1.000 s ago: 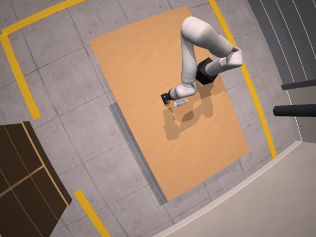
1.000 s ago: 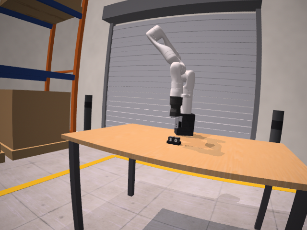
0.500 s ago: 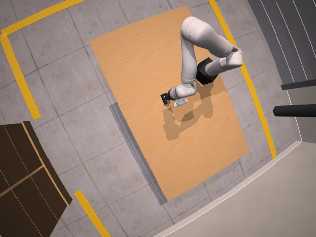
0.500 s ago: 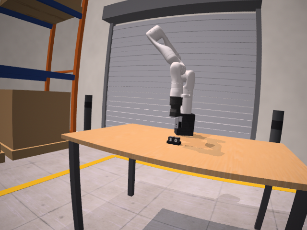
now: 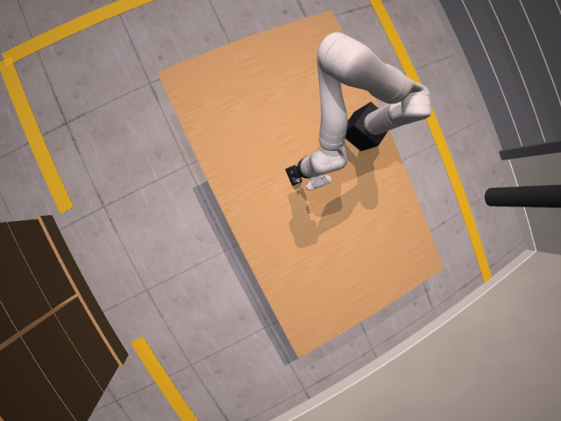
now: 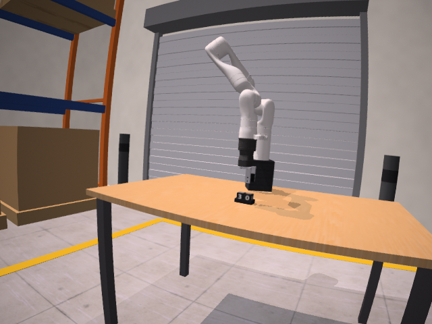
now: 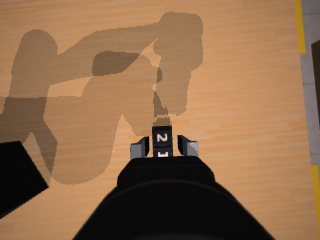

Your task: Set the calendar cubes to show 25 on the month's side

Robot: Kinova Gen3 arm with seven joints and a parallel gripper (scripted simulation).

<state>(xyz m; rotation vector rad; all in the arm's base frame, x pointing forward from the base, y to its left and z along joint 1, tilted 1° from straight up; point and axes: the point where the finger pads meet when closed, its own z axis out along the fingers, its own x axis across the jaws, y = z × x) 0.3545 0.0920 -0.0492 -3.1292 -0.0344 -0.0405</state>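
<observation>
Calendar cubes (image 6: 244, 197) sit side by side in their dark tray (image 6: 244, 202) near the middle of the table (image 6: 195, 205), their front faces reading 3 and 0 in the exterior view. The gripper (image 7: 164, 146) hangs directly above them, pointing straight down, and its fingers are spread wide with nothing between them. In the wrist view the fingers flank one cube, whose top face shows a 2 (image 7: 161, 137); the row of cubes runs across the finger line. The white arm (image 6: 244, 104) rises from its black pedestal (image 6: 268, 174) just behind the tray, folds high and drops a vertical forearm. A straight descent would likely bracket that cube.
</observation>
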